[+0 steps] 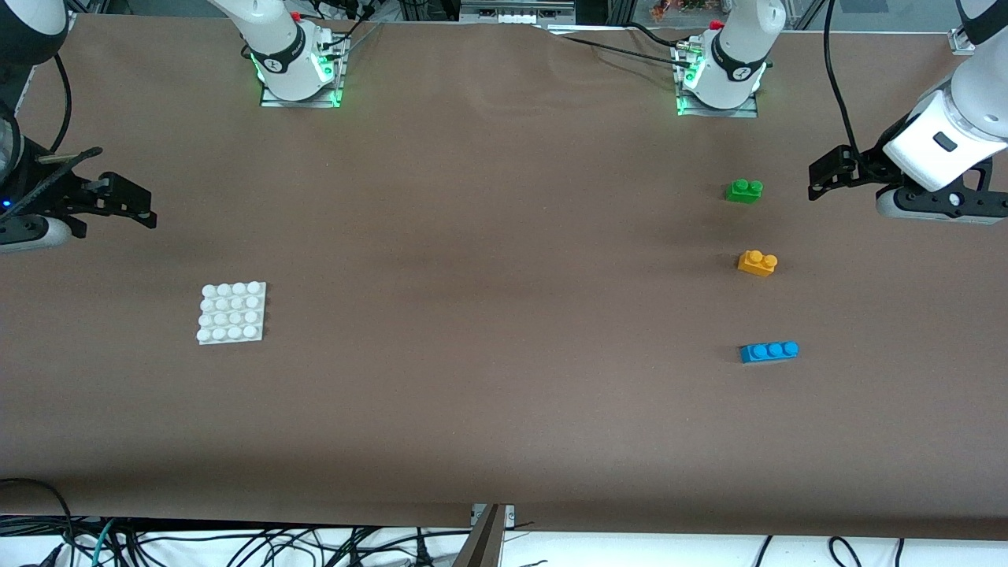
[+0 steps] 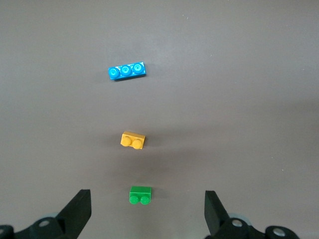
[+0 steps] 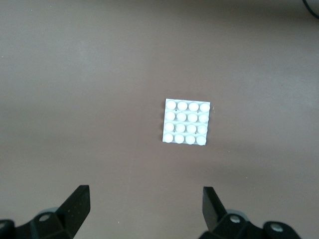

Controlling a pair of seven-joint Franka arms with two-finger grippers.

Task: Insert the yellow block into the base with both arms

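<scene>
Yellow block (image 2: 133,141) apart from left gripper's fingers (image 2: 79,209)

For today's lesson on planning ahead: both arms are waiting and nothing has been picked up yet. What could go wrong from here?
1. The yellow block lies in a row between the green brick and the blue brick; the open left gripper could take the wrong one.
2. The base lies loose on the table at the right arm's end, apart from the block. Unless the open right gripper steadies it, pressing may shift it.
</scene>
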